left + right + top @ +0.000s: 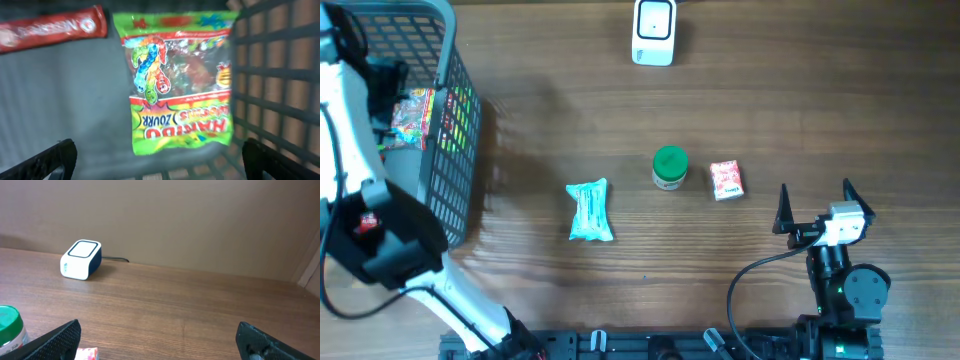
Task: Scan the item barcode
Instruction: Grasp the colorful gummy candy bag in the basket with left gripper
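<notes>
A green and orange gummy candy bag (180, 75) lies flat on the floor of the grey wire basket (455, 120), also seen from above as the candy bag (408, 118). My left gripper (157, 155) hangs open well above the bag, holding nothing. The white barcode scanner (653, 32) stands at the back of the table; it shows as the scanner (81, 259) in the right wrist view. My right gripper (815, 192) rests open and empty at the front right, right gripper (157, 332) facing the scanner.
A red wrapped bar (52, 28) lies in the basket beside the bag. On the table are a teal packet (590, 211), a green-lidded jar (669, 168) and a small red box (726, 181). The basket wall (280, 75) stands close on the right of my left gripper.
</notes>
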You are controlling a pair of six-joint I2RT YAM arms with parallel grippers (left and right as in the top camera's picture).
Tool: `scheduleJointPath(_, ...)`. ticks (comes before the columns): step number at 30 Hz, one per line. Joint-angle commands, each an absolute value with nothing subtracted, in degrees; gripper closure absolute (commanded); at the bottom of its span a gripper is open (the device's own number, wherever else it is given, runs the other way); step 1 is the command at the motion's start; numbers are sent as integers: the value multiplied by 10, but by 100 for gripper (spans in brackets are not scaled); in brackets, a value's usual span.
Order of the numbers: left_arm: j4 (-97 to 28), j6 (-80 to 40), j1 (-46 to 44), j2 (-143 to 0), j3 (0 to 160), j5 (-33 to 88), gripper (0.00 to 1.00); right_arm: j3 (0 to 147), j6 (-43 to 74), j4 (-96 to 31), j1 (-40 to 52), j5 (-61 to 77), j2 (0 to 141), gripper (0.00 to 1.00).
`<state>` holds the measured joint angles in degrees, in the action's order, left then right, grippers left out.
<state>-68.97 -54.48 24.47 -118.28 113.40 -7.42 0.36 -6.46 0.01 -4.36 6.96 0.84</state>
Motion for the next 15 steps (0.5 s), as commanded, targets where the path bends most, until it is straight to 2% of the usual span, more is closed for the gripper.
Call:
scheduleJointPath(1,-670,-562,244,-1250,1131,-85,0,3,-60,3,-41,60,4,0)
scheduleJointPath(12,-606,-559,237,-1357,1127,-86,1,3,-60,3,-41,60,4,0)
scheduleJointPath(14,-606,-558,237,-1358,1123,-90,11,3,-60,3,-41,60,4,0)
scheduleJointPath(15,-607,-557,237,-1358,1120,-95,34,3,-60,3,-41,60,4,0)
